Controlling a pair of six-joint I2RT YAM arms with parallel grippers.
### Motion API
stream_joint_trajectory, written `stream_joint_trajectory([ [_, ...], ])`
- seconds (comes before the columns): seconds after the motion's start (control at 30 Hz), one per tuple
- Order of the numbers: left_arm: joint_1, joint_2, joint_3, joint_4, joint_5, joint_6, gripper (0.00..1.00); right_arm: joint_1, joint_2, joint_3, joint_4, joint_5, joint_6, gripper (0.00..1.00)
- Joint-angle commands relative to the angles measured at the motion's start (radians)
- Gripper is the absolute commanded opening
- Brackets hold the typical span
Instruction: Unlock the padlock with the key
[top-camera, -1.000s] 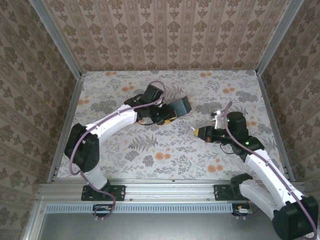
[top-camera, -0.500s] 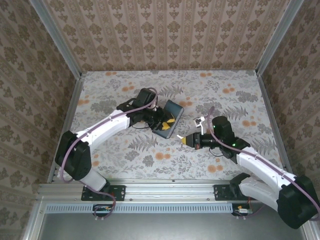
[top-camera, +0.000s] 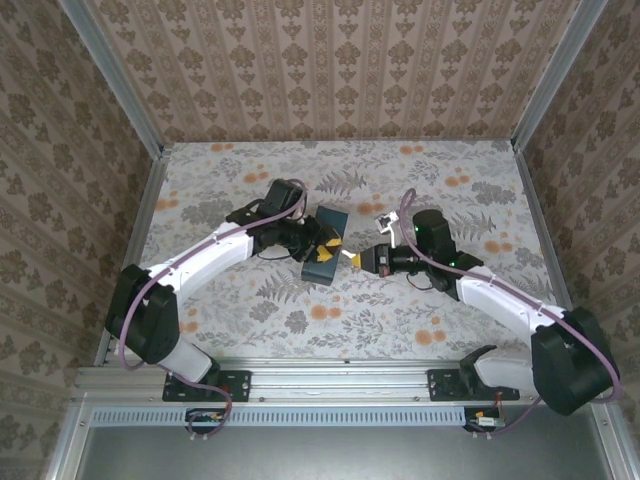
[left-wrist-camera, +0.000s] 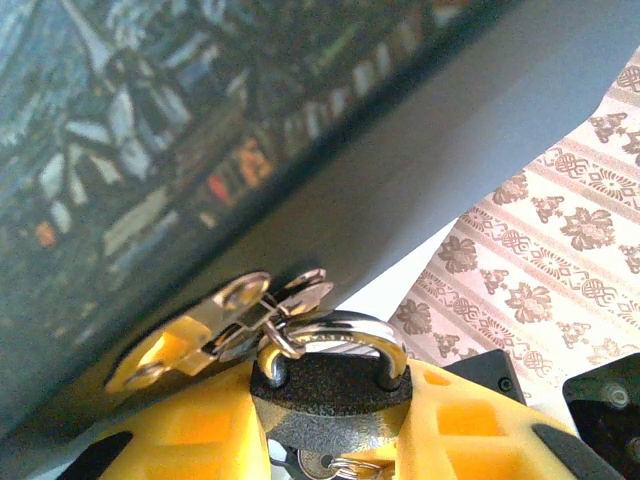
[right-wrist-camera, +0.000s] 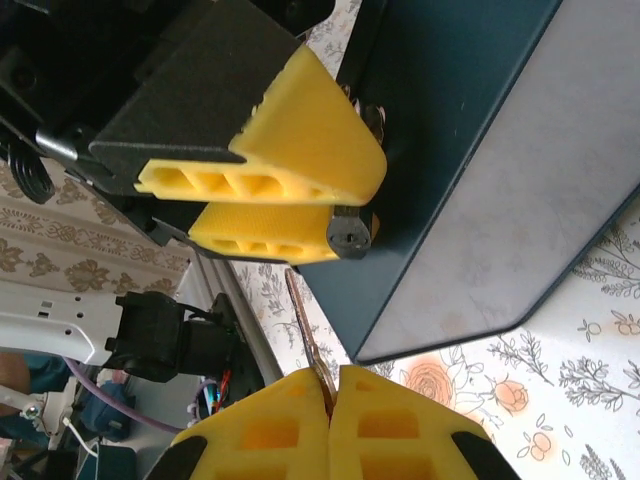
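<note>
The padlock (left-wrist-camera: 330, 385) has a dark body and a silver shackle that passes through the metal hasp (left-wrist-camera: 240, 305) of a dark blue box (top-camera: 322, 262). My left gripper (left-wrist-camera: 335, 420) is shut on the padlock's body, one yellow finger on each side. In the right wrist view the padlock's (right-wrist-camera: 350, 232) keyhole end pokes out from the left gripper's yellow fingers (right-wrist-camera: 280, 170). My right gripper (right-wrist-camera: 333, 375) is shut on the key (right-wrist-camera: 308, 335). The blade points up toward the padlock, with its tip a short way below and to the left. In the top view the two grippers (top-camera: 328, 243) (top-camera: 362, 259) nearly meet.
The box (right-wrist-camera: 500, 150) hangs tilted above the floral table (top-camera: 400, 310) beside the grippers. Patterned walls (top-camera: 330, 70) close in the back and both sides. A metal rail (top-camera: 340, 375) runs along the near edge.
My right gripper has carried the key left and up to just under the padlock. The left gripper has drawn the padlock and box down and left, toward the middle of the table.
</note>
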Motion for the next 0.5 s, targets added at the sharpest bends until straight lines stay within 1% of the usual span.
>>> stream_joint_trajectory([
  [0.0, 0.012, -0.049, -0.018, 0.048, 0.026, -0.03, 0.03, -0.003, 0.039, 0.033, 0.039, -0.043, -0.026, 0.0],
  [0.47, 0.015, -0.063, -0.06, 0.098, 0.024, -0.074, 0.02, -0.003, 0.099, 0.049, 0.084, -0.046, -0.017, 0.0],
])
